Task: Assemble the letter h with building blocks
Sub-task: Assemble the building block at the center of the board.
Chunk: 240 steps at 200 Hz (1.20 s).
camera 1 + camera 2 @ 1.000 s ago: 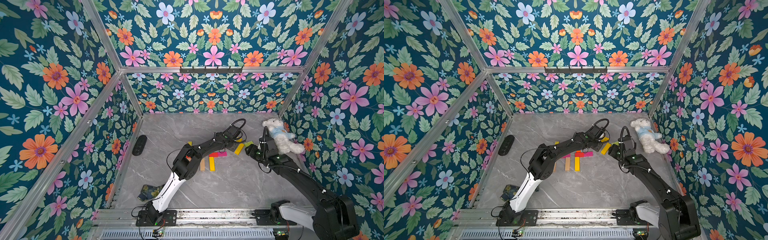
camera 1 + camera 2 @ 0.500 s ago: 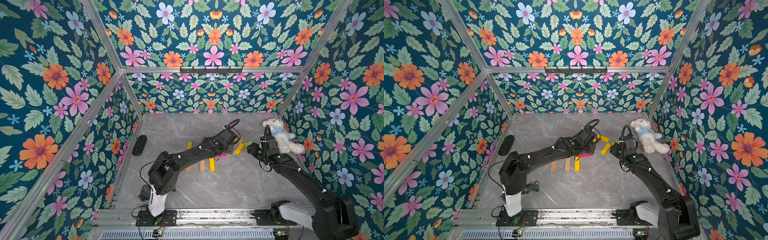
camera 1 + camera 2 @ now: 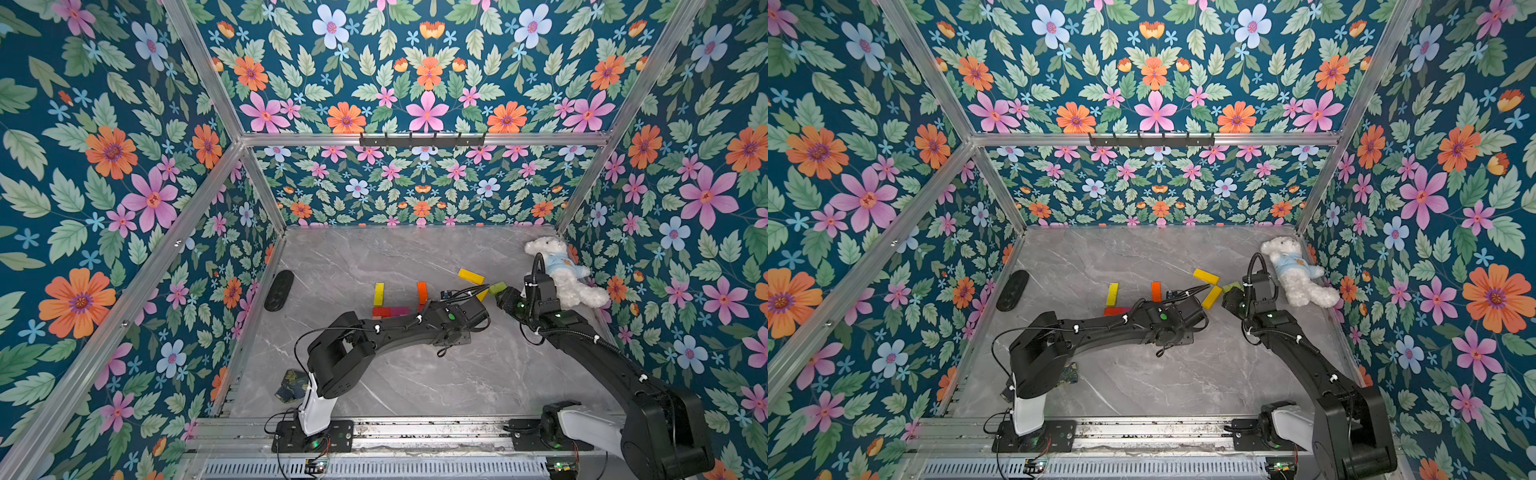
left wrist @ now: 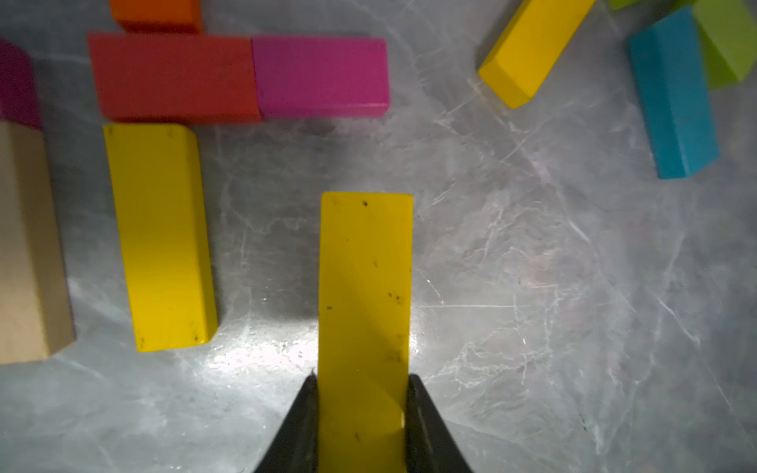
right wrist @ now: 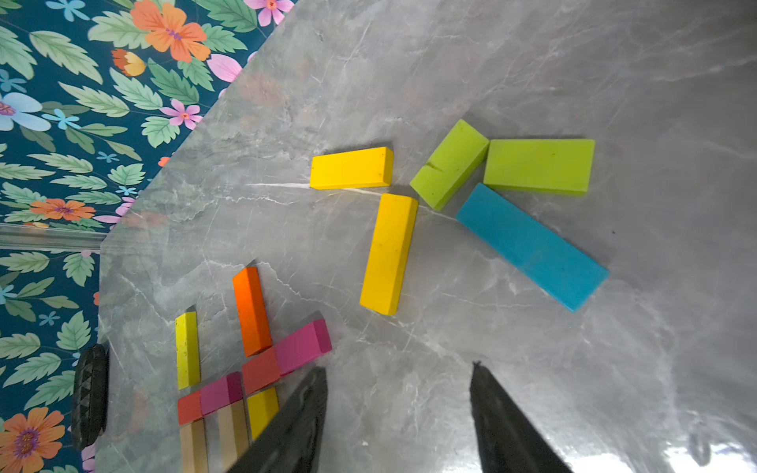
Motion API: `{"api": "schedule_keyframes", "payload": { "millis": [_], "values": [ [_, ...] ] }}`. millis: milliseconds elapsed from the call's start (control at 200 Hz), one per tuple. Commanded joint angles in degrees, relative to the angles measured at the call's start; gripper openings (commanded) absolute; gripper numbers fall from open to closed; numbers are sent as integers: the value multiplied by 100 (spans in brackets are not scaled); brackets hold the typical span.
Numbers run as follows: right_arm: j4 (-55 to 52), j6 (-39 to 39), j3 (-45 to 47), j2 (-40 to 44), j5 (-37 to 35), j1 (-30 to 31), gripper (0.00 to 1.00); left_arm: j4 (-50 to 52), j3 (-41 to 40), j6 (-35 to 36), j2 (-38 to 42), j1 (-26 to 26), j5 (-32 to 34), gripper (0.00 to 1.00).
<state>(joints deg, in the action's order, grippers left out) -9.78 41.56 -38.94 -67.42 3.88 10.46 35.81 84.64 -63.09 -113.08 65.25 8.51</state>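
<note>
**Top views.** The building blocks lie flat on the marble table (image 3: 415, 374), right of centre. A part-built figure shows: a yellow block (image 3: 378, 293) and an orange block (image 3: 422, 291) run side by side away from a red block (image 3: 381, 311) laid crosswise. The left arm (image 3: 395, 328) covers the rest. A spare yellow block (image 3: 1205, 276) lies near the right arm (image 3: 1287, 345). A white plush bear (image 3: 1296, 270) slumps against the right wall, no part of the job. Neither claw's jaws can be read here.

**Left wrist.** The left gripper (image 4: 362, 376) is clamped on the long sides of the held yellow block (image 4: 364, 286), which points straight out from the jaws. Whether it touches the table I cannot tell. It runs parallel to the placed yellow block (image 4: 159, 237), probably so that it goes down as a second leg below the pink block (image 4: 321, 75), which butts end to end against the red one. A plain wood block (image 4: 24, 245) sits at the frame's edge.

**Right wrist.** The right gripper (image 5: 397, 366) has its jaws apart, with only bare marble between them. It hovers short of the spares: two yellow, two green (image 5: 450, 164) and a blue block (image 5: 532, 247). Likely it is placed there to leave the left arm room.

**Containers.** None in any view. Every block but the held one lies loose on the table.
</note>
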Motion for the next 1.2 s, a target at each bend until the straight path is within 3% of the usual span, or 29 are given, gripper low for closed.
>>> {"api": "schedule_keyframes", "payload": {
  "millis": [0, 295, 1195],
  "values": [
    [284, 16, 62, 39, 174, -35, 59, 143, 88, -559, -170, 51, 32, 0],
    [320, 28, 79, 167, 312, -96, 59, 476, 737, -545, -805, 61, 265, 0],
    [387, 76, 132, 322, 491, -176, 59, 1028, 1407, 111, -1324, -87, 600, 0]
  ]
}}
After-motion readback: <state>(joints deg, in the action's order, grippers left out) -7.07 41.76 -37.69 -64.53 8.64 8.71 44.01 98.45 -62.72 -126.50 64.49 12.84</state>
